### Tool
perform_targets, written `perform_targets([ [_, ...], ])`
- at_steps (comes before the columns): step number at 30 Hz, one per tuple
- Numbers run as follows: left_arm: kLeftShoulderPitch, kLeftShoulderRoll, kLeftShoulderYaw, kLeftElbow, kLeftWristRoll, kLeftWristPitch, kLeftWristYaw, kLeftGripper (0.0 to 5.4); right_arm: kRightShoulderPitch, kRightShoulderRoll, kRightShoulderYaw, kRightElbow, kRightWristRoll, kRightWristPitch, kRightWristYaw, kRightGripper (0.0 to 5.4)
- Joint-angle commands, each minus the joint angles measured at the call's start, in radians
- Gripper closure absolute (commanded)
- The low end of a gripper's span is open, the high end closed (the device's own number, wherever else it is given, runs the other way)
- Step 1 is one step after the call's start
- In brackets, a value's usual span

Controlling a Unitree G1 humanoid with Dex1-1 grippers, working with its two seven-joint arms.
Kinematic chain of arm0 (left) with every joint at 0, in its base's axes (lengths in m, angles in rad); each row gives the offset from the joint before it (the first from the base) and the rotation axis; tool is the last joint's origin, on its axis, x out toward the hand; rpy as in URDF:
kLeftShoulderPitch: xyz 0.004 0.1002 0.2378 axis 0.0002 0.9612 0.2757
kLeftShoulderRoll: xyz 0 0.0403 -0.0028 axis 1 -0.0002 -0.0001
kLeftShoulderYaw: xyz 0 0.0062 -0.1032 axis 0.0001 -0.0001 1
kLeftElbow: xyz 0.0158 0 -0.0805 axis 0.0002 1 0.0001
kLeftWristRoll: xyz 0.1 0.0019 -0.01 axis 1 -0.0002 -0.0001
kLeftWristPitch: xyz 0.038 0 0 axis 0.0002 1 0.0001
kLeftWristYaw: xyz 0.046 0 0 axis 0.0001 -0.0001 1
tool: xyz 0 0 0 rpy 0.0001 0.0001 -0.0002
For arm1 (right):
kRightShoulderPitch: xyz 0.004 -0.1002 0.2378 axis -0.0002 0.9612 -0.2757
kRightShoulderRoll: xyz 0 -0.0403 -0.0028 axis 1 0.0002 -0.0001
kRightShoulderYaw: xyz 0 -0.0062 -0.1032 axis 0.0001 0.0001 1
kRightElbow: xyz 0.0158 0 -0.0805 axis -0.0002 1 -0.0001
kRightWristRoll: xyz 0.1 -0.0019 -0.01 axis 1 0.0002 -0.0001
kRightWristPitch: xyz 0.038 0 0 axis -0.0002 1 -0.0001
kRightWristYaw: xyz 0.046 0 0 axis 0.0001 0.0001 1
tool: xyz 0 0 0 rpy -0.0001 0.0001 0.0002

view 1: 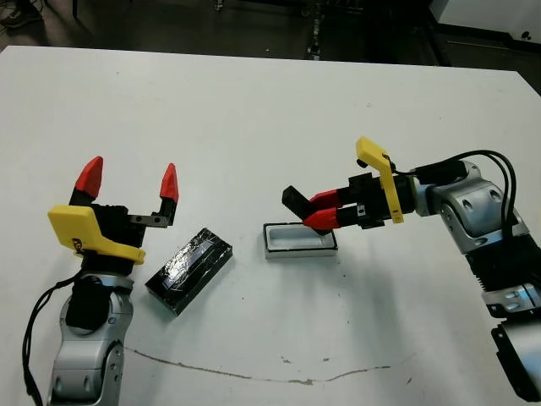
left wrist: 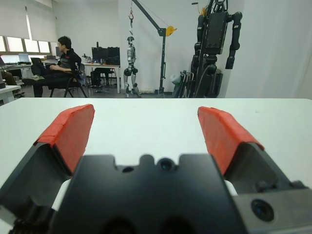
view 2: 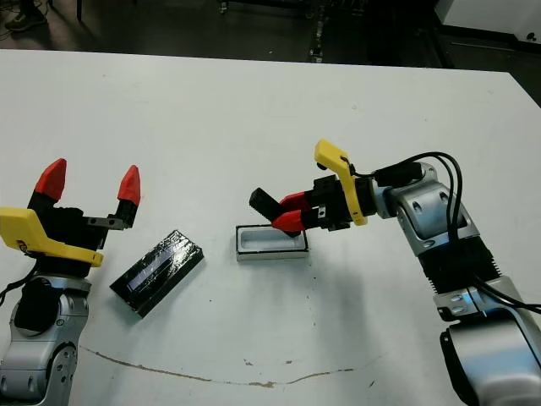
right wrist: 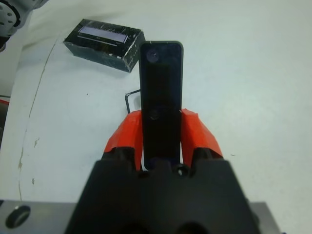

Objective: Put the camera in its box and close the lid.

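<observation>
The right gripper (view 1: 319,212) pinches the thin flat matte-black camera (right wrist: 161,97) between its red fingers. It holds the camera just above the small shallow white box with a dark rim (view 1: 296,243), probably so it can be laid flat inside.

The left gripper (view 1: 131,188) hovers with its fingers spread wide apart, holding nothing. The shiny crinkly black lid (view 1: 189,268) lies on the white table (view 1: 254,110) just right of it, probably waiting to go on last.

The gripper hides the box's right part, and the camera's held end is covered.
</observation>
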Motion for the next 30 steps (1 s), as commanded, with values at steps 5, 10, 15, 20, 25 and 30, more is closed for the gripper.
perform_targets([
  [5,0.014,0.006,-0.002,0.008,0.017,-0.003,0.002,0.0,-0.012,0.006,0.014,0.019,-0.022,-0.018,0.02,3.74],
  [10,0.013,-0.003,0.0,0.011,0.002,-0.007,-0.007,0.0,-0.023,0.012,0.032,0.03,-0.048,-0.037,0.03,3.74],
  [15,0.016,0.003,-0.003,0.007,0.024,-0.006,0.004,0.0,-0.04,0.029,0.046,0.067,-0.072,-0.052,0.037,3.74],
  [20,0.014,0.0,0.0,0.009,0.004,-0.007,-0.008,0.0,-0.05,0.047,0.053,0.111,-0.091,-0.087,0.044,3.74],
  [25,0.015,0.001,-0.002,0.011,0.002,-0.008,-0.004,0.0,-0.055,0.062,0.051,0.141,-0.108,-0.12,0.058,3.74],
  [30,0.017,0.002,-0.002,0.006,0.0,0.0,-0.005,0.0,-0.063,0.055,0.055,0.147,-0.133,-0.126,0.065,3.74],
])
